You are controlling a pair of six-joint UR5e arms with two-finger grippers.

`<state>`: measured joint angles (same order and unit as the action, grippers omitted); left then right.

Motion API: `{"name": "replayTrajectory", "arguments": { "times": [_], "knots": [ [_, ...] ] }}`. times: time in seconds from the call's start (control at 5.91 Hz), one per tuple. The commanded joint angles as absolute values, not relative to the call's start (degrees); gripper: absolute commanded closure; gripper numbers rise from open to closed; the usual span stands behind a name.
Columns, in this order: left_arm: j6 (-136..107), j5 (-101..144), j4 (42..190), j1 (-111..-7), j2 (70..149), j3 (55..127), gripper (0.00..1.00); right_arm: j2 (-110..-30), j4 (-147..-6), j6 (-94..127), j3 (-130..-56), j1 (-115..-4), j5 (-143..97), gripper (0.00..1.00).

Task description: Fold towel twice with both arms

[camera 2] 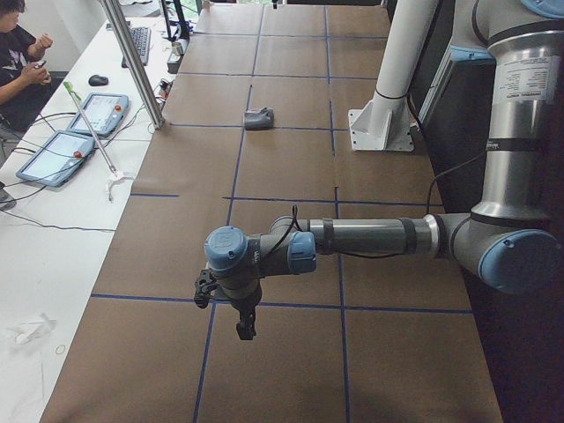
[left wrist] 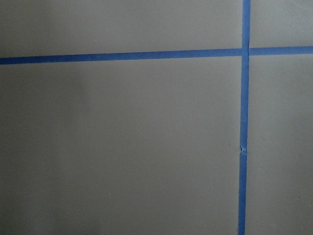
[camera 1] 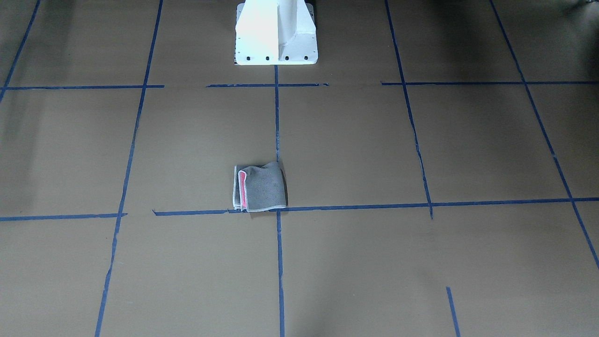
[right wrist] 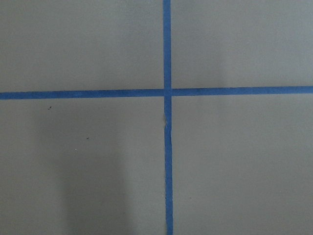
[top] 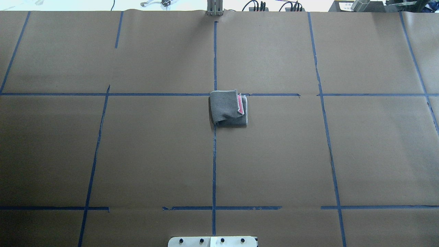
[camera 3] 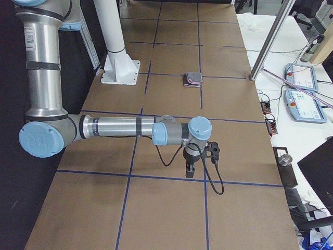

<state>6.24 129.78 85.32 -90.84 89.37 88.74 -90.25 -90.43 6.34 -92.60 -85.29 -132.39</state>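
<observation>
Blue tape grid [top: 214,154] on brown table [top: 154,154], white pedestal [camera 1: 276,32]

left gripper [camera 2: 246,328] and right gripper [camera 3: 190,172] too small to judge their jaws, white pedestal [camera 1: 276,42] cut off at 12 o'clock

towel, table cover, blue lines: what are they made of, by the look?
Towel: soft napped cloth, likely terry or microfibre. It has a nubby grey face, a pink inner face, a whitish stitched edge and slumped folds.
Table cover: matte brown paper, probably kraft. No sheen, and a faint ripple at the far edge.
Blue lines: likely painter's tape, given the ragged ends, gaps and slightly crooked runs.
</observation>
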Motion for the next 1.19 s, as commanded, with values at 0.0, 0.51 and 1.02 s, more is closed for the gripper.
{"name": "replayTrajectory", "arguments": {
  "times": [0.0, 0.51, 1.02],
  "knots": [
    [6.24, 129.81, 85.34, -90.88, 89.47, 88.77, 0.0, -90.35, -90.35, 6.15, -92.81, -85.25, -130.1, 0.0],
    [6.33, 129.81, 84.9, -90.88, 89.47, 88.77, 0.0, -90.79, -90.35, 5.89, -92.72, -85.6, -129.99, 0.0],
    [5.98, 132.36, 84.82, -90.88, 89.38, 88.77, 0.0, -90.79, -90.44, 5.89, -92.64, -85.61, -130.08, 0.0]
  ]
}}
